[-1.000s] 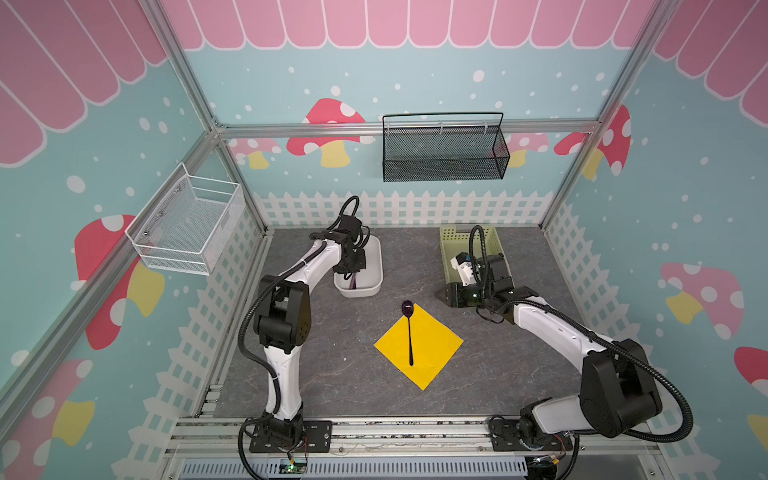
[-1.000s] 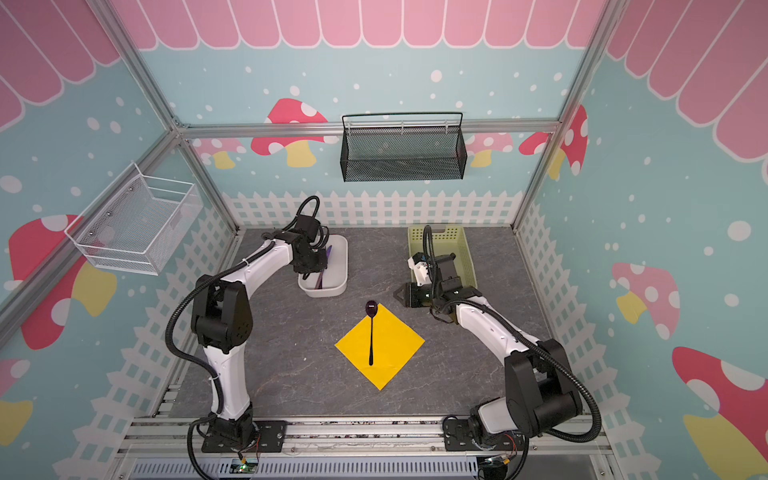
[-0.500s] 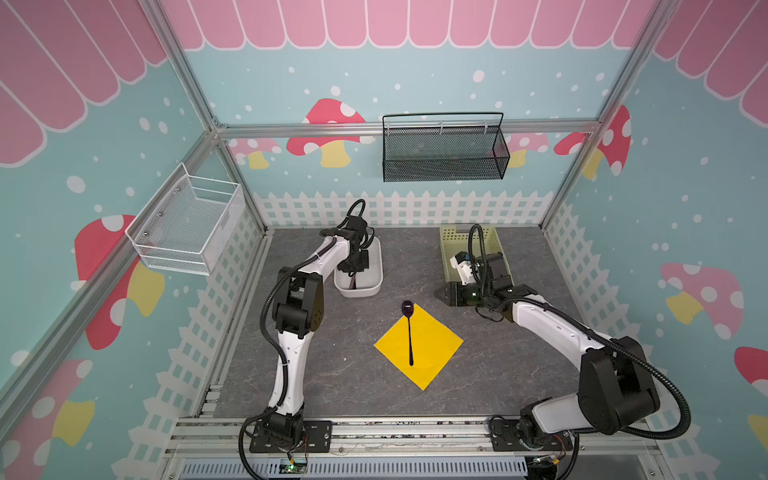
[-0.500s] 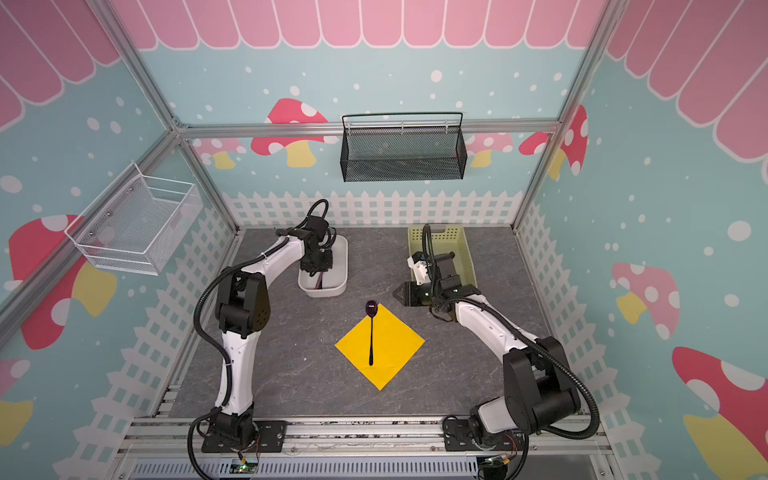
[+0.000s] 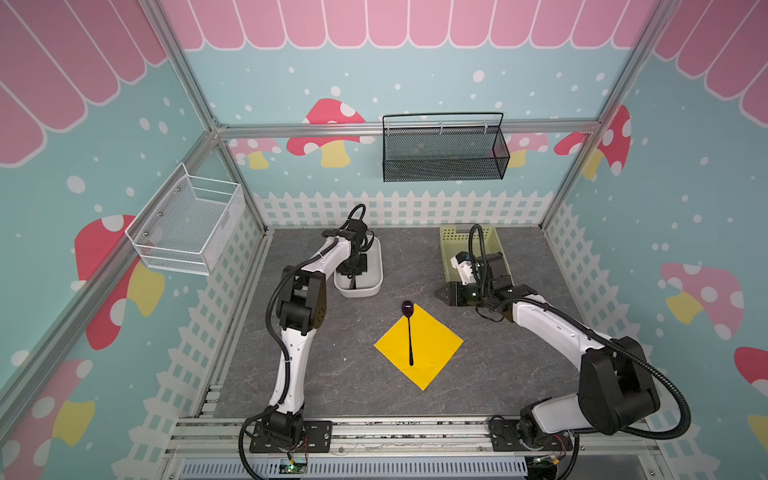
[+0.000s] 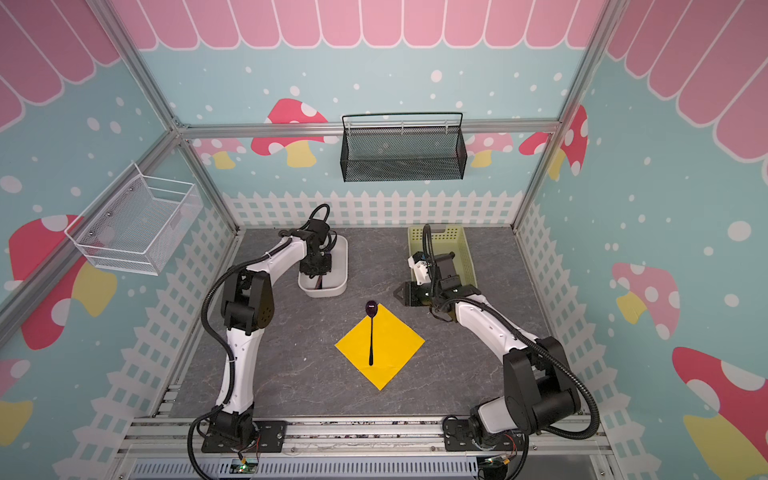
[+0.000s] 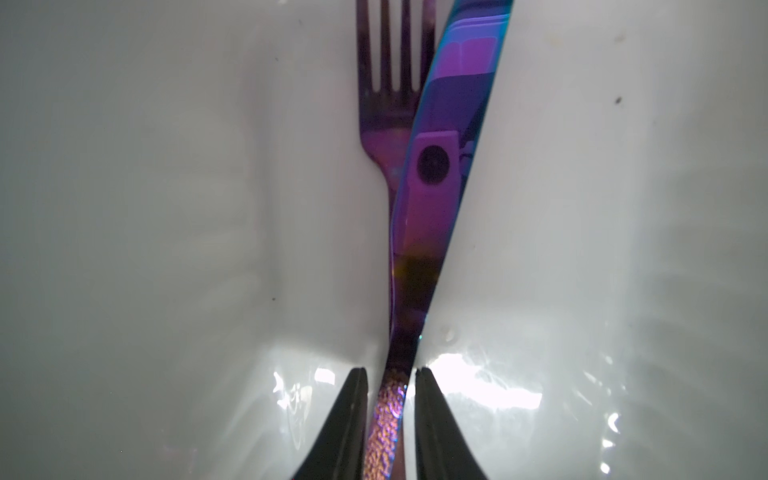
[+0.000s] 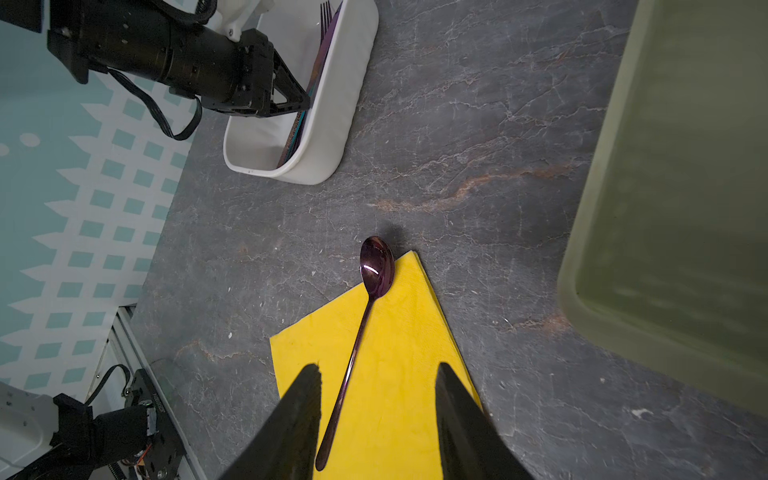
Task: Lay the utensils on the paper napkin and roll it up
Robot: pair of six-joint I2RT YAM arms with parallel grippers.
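Since a second ago the left arm's elbow has swung toward the middle. The left gripper [image 7: 390, 370] sits in the white tub [image 7: 166, 208], its fingers narrowly flanking the textured handle where fork [image 7: 386, 83] and knife [image 7: 453, 104] cross. I cannot tell whether they pinch it. The right gripper [image 8: 379, 365] is unmoved, fingers spread and empty. The spoon [image 8: 376, 266] lies on the yellow napkin [image 8: 407, 332] ahead of and below them.

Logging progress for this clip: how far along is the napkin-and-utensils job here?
Done: the spoon lies on the flat yellow napkin, bowl past its far corner. In hand: the left gripper straddles a handle in the white tub, where fork and knife lie; grip unclear. The right gripper hangs open, empty. Left: fork, knife, rolling.
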